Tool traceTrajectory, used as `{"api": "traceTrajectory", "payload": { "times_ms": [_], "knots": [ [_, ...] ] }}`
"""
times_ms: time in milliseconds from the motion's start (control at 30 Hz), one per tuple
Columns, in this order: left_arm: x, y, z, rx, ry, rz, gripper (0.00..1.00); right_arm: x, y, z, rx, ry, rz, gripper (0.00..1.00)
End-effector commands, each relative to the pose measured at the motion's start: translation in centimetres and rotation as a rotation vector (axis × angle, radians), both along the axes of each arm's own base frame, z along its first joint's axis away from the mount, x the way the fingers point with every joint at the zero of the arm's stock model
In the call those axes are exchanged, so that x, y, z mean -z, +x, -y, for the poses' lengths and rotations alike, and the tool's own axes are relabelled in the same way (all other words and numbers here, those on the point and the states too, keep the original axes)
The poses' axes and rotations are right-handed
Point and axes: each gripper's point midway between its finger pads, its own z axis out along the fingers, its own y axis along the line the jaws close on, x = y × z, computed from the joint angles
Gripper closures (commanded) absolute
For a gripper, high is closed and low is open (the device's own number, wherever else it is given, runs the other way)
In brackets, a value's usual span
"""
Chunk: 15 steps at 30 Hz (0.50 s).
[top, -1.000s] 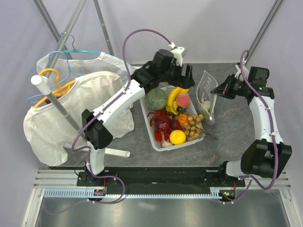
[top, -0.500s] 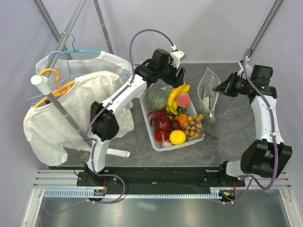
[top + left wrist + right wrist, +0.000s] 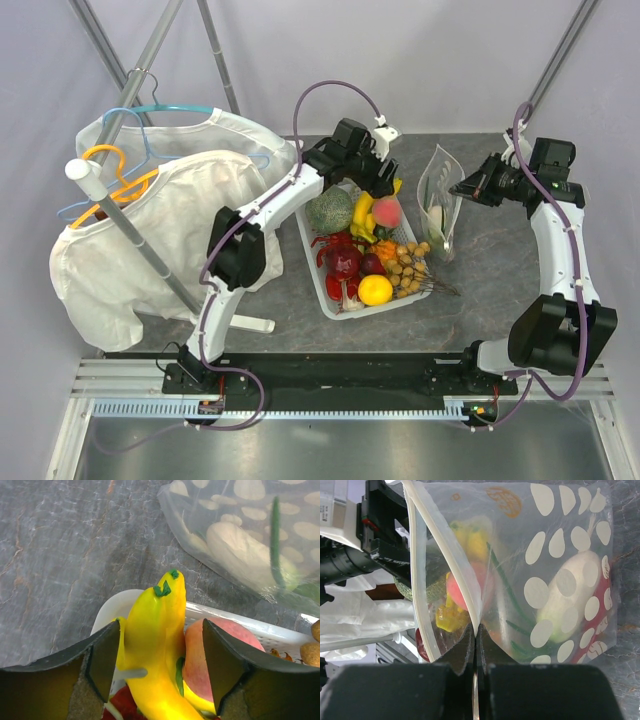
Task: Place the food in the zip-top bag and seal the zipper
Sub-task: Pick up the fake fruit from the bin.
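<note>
I see a yellow banana bunch (image 3: 155,645) with green tips, a pink-red peach (image 3: 220,647), a white basket (image 3: 322,270), and a clear bag (image 3: 540,570) with white dots.

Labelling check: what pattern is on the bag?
White dots on the clear bag; right wrist view.

No readable text, labels or numbers anywhere.

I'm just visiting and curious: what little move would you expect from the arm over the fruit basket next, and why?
Probably closing its fingers: the left gripper stands open astride the yellow toy banana bunch in the white slotted basket, not yet gripping it, while the right gripper pinches the dotted clear bag up.
</note>
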Motion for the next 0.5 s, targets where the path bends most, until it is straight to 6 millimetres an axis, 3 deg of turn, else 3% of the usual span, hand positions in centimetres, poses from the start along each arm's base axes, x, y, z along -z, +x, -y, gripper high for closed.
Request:
{"api": "traceTrajectory", "payload": {
  "times_ms": [0,100,233,400,467],
  "knots": [
    [-1.4,1.1,1.6,0.07,-0.067,0.084,0.28,-1.1,0.3,-0.1,-0.023,-0.005,0.036,1.0],
    [-1.0,1.3,1.7,0.071,-0.078,0.074,0.37,-1.3,0.3,-0.1,-0.028,-0.009,0.041,1.0],
    [-2.4,1.1,1.7,0.086,-0.099,0.093,0.51,-1.4,0.2,-0.1,-0.031,-0.018,0.044,1.0],
    [-7.1,0.1,1.0,0.107,-0.133,0.174,0.67,-0.8,0.0,-0.1,-0.044,-0.019,0.03,1.0],
    [-7.7,0.0,0.6,0.102,-0.133,0.196,0.7,-0.6,-0.2,-0.2,-0.048,-0.02,0.026,1.0]
  ]
}}
